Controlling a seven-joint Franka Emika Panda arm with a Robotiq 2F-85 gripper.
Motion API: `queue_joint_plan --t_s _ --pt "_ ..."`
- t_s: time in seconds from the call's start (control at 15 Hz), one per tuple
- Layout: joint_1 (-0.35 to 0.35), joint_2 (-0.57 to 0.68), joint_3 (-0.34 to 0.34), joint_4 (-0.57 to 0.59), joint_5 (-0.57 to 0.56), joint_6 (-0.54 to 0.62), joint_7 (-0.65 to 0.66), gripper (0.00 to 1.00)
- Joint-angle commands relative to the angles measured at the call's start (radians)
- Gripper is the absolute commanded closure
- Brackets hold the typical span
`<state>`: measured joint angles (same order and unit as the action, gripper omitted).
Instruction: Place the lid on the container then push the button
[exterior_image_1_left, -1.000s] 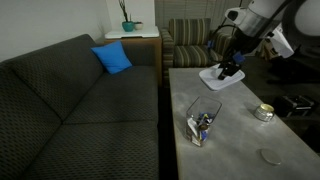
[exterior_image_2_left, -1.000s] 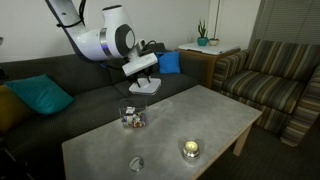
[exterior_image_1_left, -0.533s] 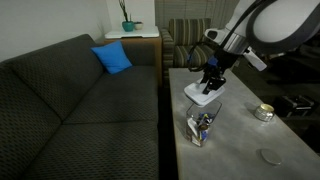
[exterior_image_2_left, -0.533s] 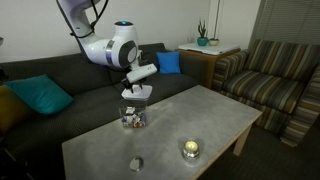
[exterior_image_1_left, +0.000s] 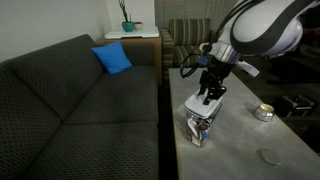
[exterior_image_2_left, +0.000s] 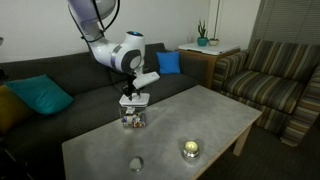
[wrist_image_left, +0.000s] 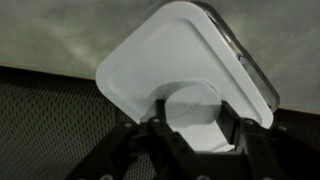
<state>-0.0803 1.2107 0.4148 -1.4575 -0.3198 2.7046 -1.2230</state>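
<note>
Lid — one — above one container

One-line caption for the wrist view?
Gripper grips the flat white rounded-square plastic lid, with grey tabletop and dark sofa beyond.

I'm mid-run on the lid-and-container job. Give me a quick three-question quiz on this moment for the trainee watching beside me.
1. True or false: the gripper is empty.
2. What is between its fingers? A) blue cushion B) the lid C) grey disc
3. Fill in: the lid hangs right over the ______.

Key: 1 false; 2 B; 3 the container.
</note>
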Motion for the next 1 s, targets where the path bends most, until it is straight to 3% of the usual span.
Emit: queue_joint_plan --t_s 0.0,0.33,0.93 --pt "0.027 0.023 -0.017 0.049 0.048 -0.077 -0.109 0.71" --pt "0.069 0.0 -0.049 0.043 0.068 -0.1 -0.137 0.71" --pt "0.14 -0.04 -0.134 -0.002 0.066 -0.071 -0.024 0.71"
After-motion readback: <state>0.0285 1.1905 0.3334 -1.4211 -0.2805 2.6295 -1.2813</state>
